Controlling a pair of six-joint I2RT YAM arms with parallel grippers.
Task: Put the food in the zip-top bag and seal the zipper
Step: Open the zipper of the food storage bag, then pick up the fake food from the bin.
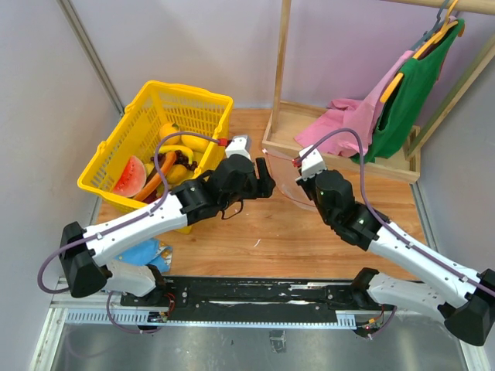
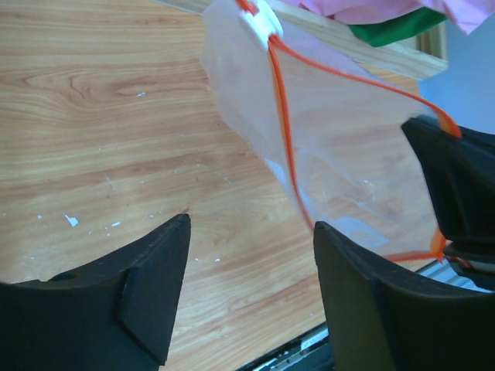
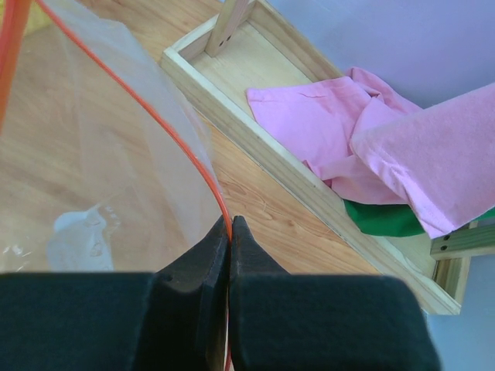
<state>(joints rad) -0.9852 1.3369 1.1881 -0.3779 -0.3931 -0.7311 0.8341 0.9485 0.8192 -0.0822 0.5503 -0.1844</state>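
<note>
The clear zip-top bag (image 2: 348, 162) hangs over the wooden table, with its mouth gaping. Its red zipper (image 2: 283, 116) runs down from a white slider (image 2: 259, 18). My right gripper (image 3: 230, 220) is shut on the red strip at the bag's rim and holds the bag up (image 1: 288, 187). My left gripper (image 2: 251, 224) is open with only bare table between its fingers (image 2: 155, 286), and the bag lies just past its right finger. From above, the left gripper (image 1: 267, 178) faces the right gripper (image 1: 298, 175) across the bag. The food, with a watermelon wedge (image 1: 130, 176) and bananas (image 1: 175, 144), lies in the yellow basket.
The yellow basket (image 1: 124, 127) stands at the back left. A wooden tray (image 1: 340, 158) holding pink cloth (image 3: 325, 124) and a hanging green garment (image 1: 410, 85) is at the back right. A blue item (image 1: 147, 252) lies near the left arm's base.
</note>
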